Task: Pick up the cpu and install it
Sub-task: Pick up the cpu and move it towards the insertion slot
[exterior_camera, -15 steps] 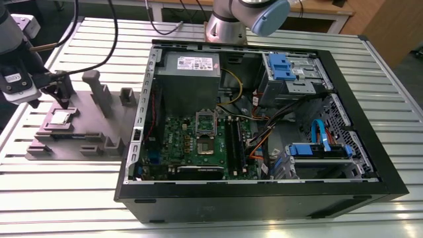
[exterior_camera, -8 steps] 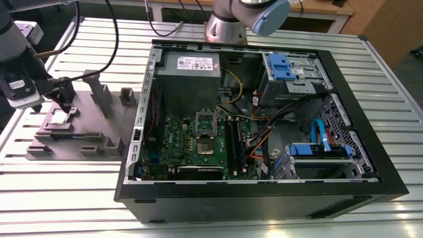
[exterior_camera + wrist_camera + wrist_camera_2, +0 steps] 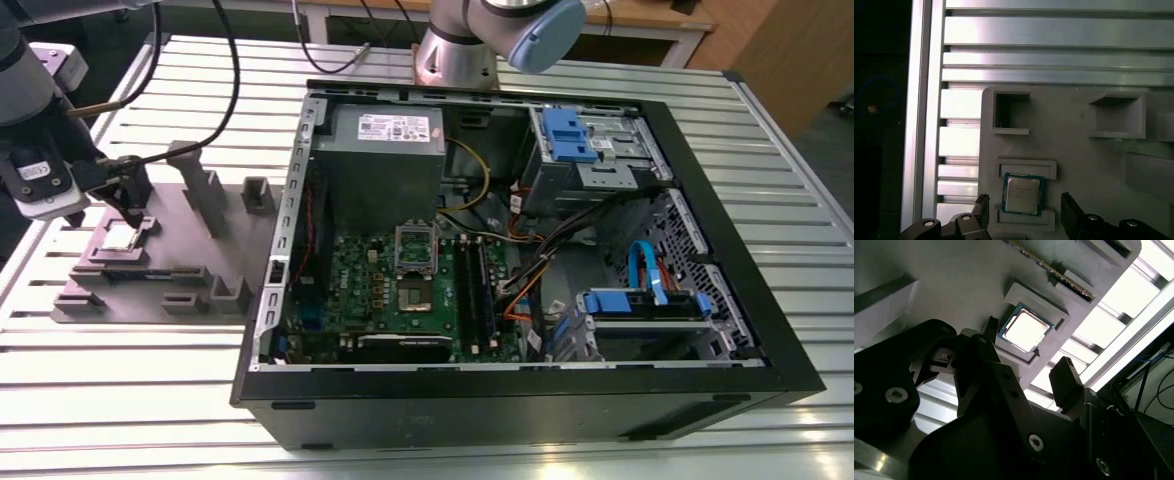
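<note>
**Q:** Where does the cpu lie?

**A:** The cpu (image 3: 127, 237) lies flat, silver top upward, in a shallow square recess of a grey holder block (image 3: 160, 275), at the exterior view's left. Both wrist views show it seated in that recess (image 3: 1025, 330) (image 3: 1022, 194), its green edge framed by the raised grey border.

**Q:** What is the state of the hand?

**A:** The hand (image 3: 134, 212) hangs directly over the cpu. In the first wrist view the hand (image 3: 1024, 199) is spread wide, one dark finger (image 3: 1071, 212) on each side of the chip, with grey block visible between each finger and the chip's edge. It holds nothing. The second wrist view shows the same straddle (image 3: 1027, 347). Whether the fingertips touch the block cannot be told.

**Q:** What surrounds the block?

**A:** The block rests on a slatted aluminium bench (image 3: 134, 400). Just beside it, toward the exterior view's right, an open black computer case (image 3: 534, 405) lies on its side, exposing a green motherboard (image 3: 360, 290) and a grey power supply (image 3: 387, 135).
</note>
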